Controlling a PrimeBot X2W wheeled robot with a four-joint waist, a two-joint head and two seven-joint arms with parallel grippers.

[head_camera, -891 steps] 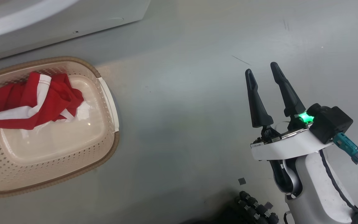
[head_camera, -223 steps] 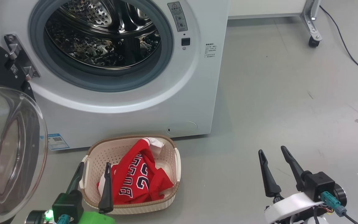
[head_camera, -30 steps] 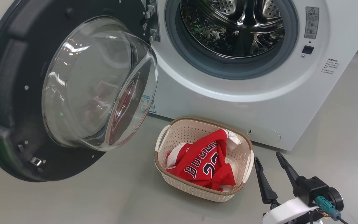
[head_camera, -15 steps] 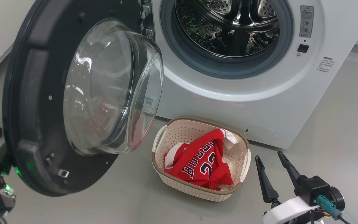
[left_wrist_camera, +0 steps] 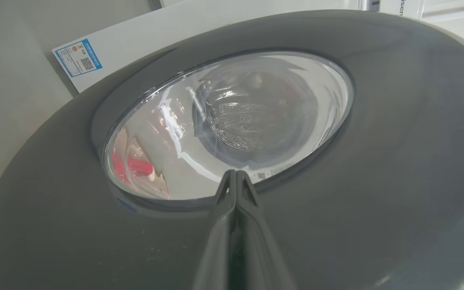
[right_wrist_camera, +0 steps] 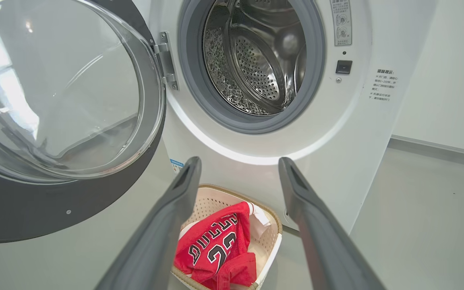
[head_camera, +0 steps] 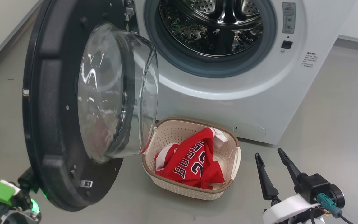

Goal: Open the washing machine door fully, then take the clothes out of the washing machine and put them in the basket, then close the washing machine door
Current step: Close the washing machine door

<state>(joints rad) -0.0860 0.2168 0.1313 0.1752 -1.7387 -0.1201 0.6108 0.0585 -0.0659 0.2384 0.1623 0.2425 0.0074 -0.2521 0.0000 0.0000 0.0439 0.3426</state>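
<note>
Left of the dark-fingered right claw, the cream perforated plastic basket has a brown woven-look rim. It holds red fabric clothes with white trim and dark white-outlined lettering. Beyond the claw, the white washing machine has a round door rimmed glossy black.

basket left rim: partly behind door glass | label text: too small

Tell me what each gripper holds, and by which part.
Nothing is held. The left gripper is shut, tips at the washing machine door; the right gripper is open.
</note>
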